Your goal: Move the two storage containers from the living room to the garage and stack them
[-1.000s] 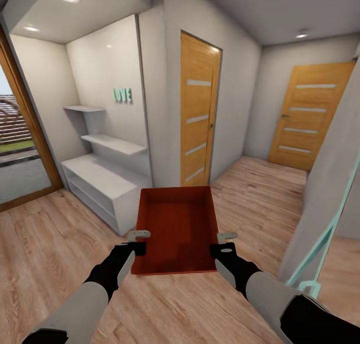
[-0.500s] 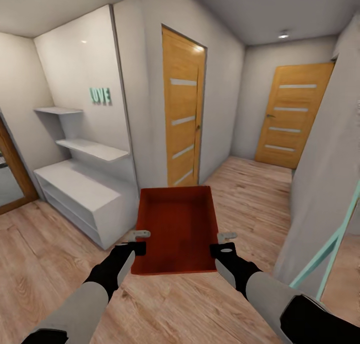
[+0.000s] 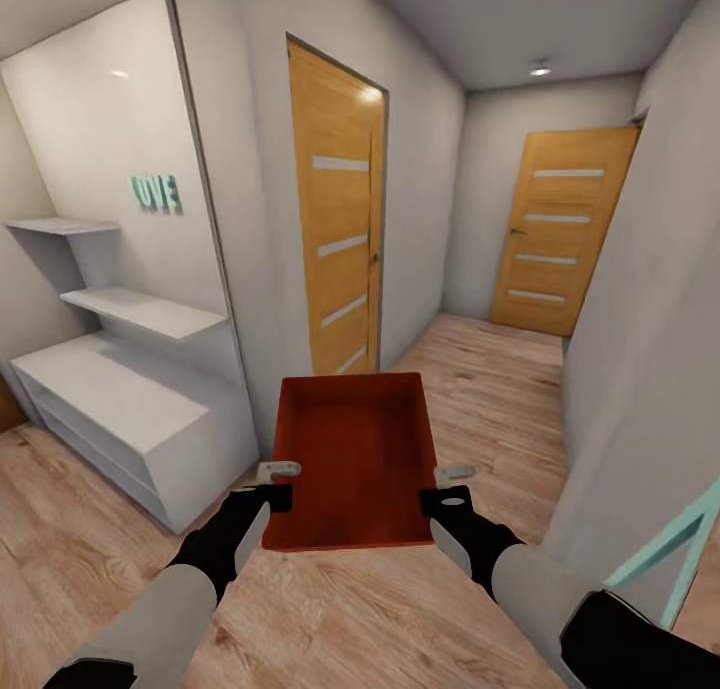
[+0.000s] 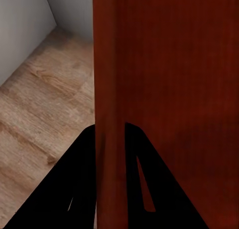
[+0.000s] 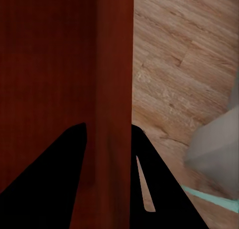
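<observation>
So the bin (image 3: 350, 459) is an orange-red rectangular tray, open on top, low straight walls, flat bottom, nothing inside it. It's held out in front of the robot, up off the wood-plank floor (image 3: 490, 389), in a hallway.

The left tool (image 3: 268, 481) is clamped on the bin's left wall and the right tool (image 3: 447, 484) on the right wall. In the left wrist view the wall runs straight up between the two dark fingers (image 4: 79, 189), one on each side of it, and the right wrist view shows the same thing with its fingers (image 5: 59, 184).

Hard-to-see stuff: the bin's underside is hidden. The near wall is just a thin edge from the head camera. The wrist views are so close that the bin is a red slab with no detail. The white shelf unit (image 3: 130, 399) on the left is cut off by the frame edge, and so is a mint-green bar (image 3: 670, 549) at the lower right, so I can't tell what that is. Two wooden doors, one close (image 3: 335, 229) and one at the far end (image 3: 560, 229), the close one looks shut, the far one open.
</observation>
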Tool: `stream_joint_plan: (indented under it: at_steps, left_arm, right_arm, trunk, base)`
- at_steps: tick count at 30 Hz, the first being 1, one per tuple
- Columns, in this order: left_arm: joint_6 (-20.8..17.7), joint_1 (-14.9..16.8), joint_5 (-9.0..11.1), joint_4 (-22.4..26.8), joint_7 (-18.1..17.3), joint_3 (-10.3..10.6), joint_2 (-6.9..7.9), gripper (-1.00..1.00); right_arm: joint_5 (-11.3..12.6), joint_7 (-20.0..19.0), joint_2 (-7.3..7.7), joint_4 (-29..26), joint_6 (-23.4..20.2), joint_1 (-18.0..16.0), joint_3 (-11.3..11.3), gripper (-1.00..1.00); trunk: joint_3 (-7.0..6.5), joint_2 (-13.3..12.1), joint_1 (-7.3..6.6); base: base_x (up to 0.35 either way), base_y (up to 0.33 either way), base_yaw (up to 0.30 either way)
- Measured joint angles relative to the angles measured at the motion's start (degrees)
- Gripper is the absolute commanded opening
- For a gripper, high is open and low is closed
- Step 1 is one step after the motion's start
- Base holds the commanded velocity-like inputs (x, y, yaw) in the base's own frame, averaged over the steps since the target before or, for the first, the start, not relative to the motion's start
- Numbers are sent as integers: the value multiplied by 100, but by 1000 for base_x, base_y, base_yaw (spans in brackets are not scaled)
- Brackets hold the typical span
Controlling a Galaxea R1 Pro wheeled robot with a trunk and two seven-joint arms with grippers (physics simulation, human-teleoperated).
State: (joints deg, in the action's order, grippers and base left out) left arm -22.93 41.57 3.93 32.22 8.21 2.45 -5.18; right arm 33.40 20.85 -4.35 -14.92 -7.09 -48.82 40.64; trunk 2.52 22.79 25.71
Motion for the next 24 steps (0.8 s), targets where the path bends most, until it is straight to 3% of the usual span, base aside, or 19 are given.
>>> stream_joint_plan:
  at_steps: [13,24]
  left_arm:
    - [3,-1,3,-6,0,-1,-1,-100]
    - [1,0,-1,0,0,-1,-1,-100]
  right_arm:
    - [0,-3,3,0,-5,0,7,-100]
    - [1,4,0,-2,-1,1,-1,-100]
  trunk:
    - [0,0,0]
    - [0,0,0]
  base:
    - [322,0,-7]
    - [322,0,-212]
